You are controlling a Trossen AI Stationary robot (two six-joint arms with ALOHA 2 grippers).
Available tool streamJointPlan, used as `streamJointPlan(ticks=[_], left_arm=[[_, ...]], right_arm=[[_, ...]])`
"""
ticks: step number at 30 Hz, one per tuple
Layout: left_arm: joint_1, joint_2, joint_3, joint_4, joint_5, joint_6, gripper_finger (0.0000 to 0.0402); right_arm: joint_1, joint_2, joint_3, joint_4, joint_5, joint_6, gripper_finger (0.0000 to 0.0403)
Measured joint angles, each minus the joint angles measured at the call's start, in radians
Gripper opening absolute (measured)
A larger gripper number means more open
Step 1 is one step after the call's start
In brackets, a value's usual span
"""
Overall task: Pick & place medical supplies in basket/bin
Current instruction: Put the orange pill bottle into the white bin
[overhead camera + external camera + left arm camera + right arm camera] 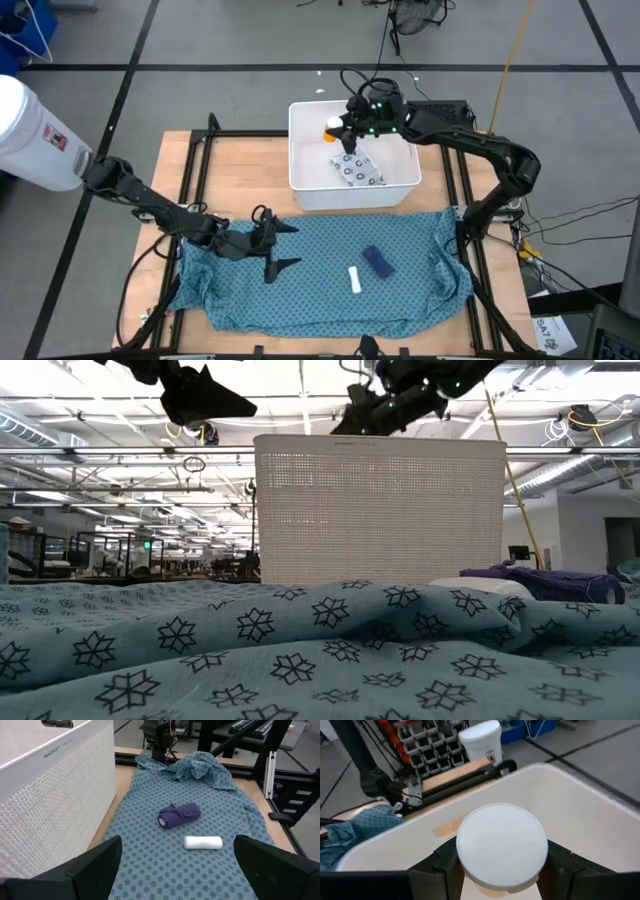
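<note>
Right gripper [347,133] clamped on pill bottle [501,851] above the tub [305,185] (placing step); next, release downward; left gripper [283,245] apart

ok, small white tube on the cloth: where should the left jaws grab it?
The white tube lies flat on the teal cloth, apart from the dark blue roll. Probably come straight down and close across its narrow middle; the left gripper is already open.
</note>
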Motion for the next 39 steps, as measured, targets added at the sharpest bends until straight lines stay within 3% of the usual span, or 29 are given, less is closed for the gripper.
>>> streamJointPlan(ticks=[7, 13, 20, 39], left_arm=[[0.004, -0.014, 0.000, 0.006, 0.001, 0.038, 0.0386], [0.016, -0.037, -0.001, 0.008, -0.002, 0.099, 0.0386], [0.051, -0.083, -0.001, 0.003, -0.001, 0.136, 0.0386], [0.055, -0.127, -0.001, -0.081, 0.007, 0.119, 0.0386]], right_arm=[[-0.039, 0.097, 0.024, 0.054, -0.071, 0.042, 0.0177], [-0.056, 0.189, 0.127, -0.034, -0.147, 0.004, 0.0179], [-0.056, 0.270, 0.216, -0.151, -0.147, -0.068, 0.0178], [-0.028, 0.328, 0.217, -0.281, -0.093, -0.300, 0.0184]])
